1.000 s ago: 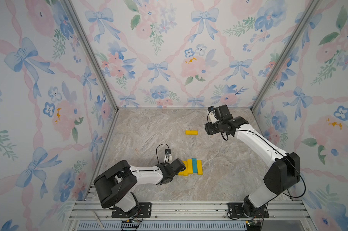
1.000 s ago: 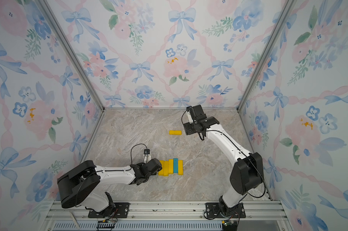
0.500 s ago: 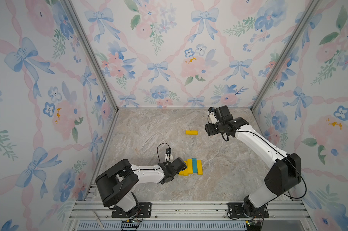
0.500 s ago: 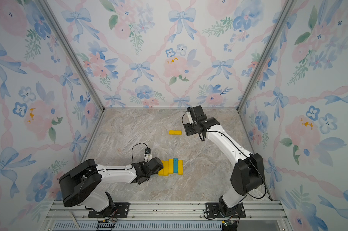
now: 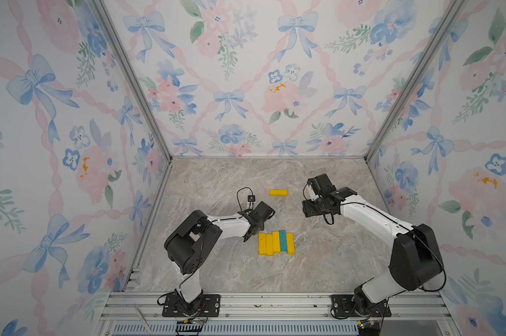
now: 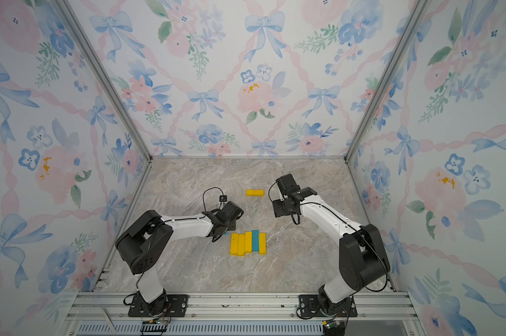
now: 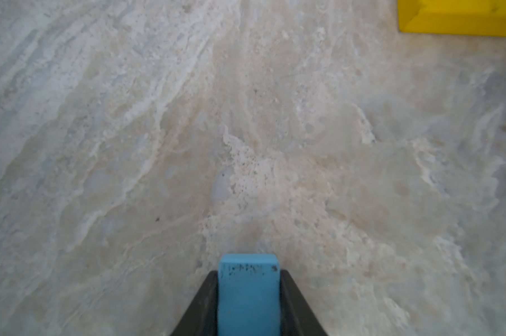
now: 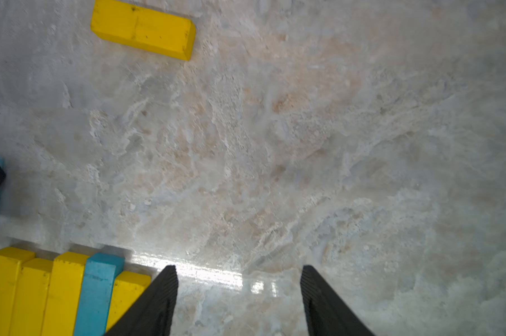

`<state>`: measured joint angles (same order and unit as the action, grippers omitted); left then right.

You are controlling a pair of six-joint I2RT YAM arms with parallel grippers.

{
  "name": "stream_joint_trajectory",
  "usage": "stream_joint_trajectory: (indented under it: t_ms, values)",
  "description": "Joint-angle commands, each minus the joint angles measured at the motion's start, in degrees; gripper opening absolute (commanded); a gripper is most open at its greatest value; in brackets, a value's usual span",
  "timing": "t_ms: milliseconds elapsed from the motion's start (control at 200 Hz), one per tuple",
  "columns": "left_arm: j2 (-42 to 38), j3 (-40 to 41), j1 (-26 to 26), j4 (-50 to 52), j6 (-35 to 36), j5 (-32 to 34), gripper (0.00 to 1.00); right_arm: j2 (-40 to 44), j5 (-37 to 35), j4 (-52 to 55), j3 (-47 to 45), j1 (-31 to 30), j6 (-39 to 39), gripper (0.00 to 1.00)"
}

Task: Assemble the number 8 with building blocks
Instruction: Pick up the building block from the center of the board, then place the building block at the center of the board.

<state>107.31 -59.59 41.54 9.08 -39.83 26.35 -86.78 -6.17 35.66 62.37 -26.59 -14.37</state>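
Note:
My left gripper (image 7: 249,275) is shut on a light blue block (image 7: 249,302), whose end sticks out past the fingertips above the marble floor. In a top view the light blue block (image 6: 225,232) peeks out under the left gripper (image 5: 253,231), just left of a row of building blocks (image 5: 276,243). That row has three yellow bars, a teal one (image 5: 282,241) and another yellow, side by side. A lone yellow block (image 5: 278,192) lies farther back. My right gripper (image 8: 238,291) hangs open and empty right of the row. No number 8 figure shows.
Marble floor (image 5: 318,261) is boxed in by flowered walls on three sides, with a metal rail (image 5: 275,305) along the front. The row of blocks (image 8: 56,291) sits beside my right gripper's finger (image 8: 155,299). Bare floor lies between the lone block and the row.
My left gripper has shut on the light blue block and drawn it slightly back from the row. The right arm has moved from beside the lone yellow block toward the front.

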Motion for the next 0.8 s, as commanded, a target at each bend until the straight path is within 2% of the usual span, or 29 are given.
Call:
stream_joint_trajectory:
  t_ms: [0,105,310,445,795]
  values:
    - [5.8,-5.6,-1.2,2.2,5.1,-2.3,0.37,5.2,-1.3,-1.2,-4.1,-4.5,-7.9,0.68]
    - [10.3,-11.4,-1.5,2.2,6.2,-3.7,0.37,7.2,-3.4,-0.3,-6.8,-10.7,-12.9,0.68]
    - [15.6,-17.6,-2.2,2.3,7.4,-5.8,0.37,6.8,-3.5,-2.3,-10.9,-18.6,-21.0,0.67]
    - [16.1,-18.4,-2.6,2.3,8.0,-5.7,0.37,4.6,-3.1,-4.6,-12.8,-21.0,-25.5,0.67]
    - [15.1,-18.5,-4.1,2.3,9.2,-5.6,0.37,-5.1,-3.7,-8.3,-12.1,-24.3,-27.8,0.65]
